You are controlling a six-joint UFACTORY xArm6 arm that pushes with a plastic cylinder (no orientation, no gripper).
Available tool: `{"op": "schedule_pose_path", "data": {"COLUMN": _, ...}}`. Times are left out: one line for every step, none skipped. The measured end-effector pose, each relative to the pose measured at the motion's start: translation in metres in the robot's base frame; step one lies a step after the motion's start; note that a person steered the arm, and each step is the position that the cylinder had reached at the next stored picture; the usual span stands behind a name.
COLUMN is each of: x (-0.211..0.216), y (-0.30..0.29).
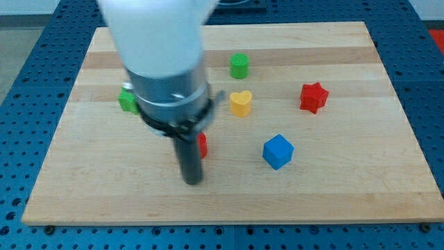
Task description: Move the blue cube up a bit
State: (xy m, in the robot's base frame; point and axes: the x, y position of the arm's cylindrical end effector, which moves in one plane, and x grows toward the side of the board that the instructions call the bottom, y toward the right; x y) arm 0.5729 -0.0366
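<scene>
The blue cube (278,151) sits on the wooden board (333,187), right of centre and toward the view's bottom. My tip (192,181) is at the end of the dark rod, well to the left of the blue cube and a little lower in the view, not touching it. A red block (202,144) is partly hidden behind the rod, so its shape cannot be made out.
A yellow heart-shaped block (241,103) lies above and left of the blue cube. A green cylinder (239,65) is near the view's top. A red star (313,96) is at the right. A green block (126,100) shows at the left, partly hidden by the arm.
</scene>
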Motion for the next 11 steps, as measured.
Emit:
{"op": "schedule_pose_path", "data": {"x": 0.008, "y": 0.075}}
{"op": "schedule_pose_path", "data": {"x": 0.008, "y": 0.141}}
{"op": "schedule_pose_path", "data": {"x": 0.008, "y": 0.153}}
{"op": "schedule_pose_path", "data": {"x": 0.006, "y": 0.153}}
{"op": "schedule_pose_path", "data": {"x": -0.006, "y": 0.151}}
{"op": "schedule_pose_path", "data": {"x": -0.017, "y": 0.133}}
{"op": "schedule_pose_path", "data": {"x": -0.021, "y": 0.111}}
{"op": "schedule_pose_path", "data": {"x": -0.025, "y": 0.093}}
{"op": "schedule_pose_path", "data": {"x": -0.026, "y": 0.090}}
{"op": "schedule_pose_path", "data": {"x": -0.026, "y": 0.103}}
{"op": "schedule_pose_path", "data": {"x": -0.029, "y": 0.114}}
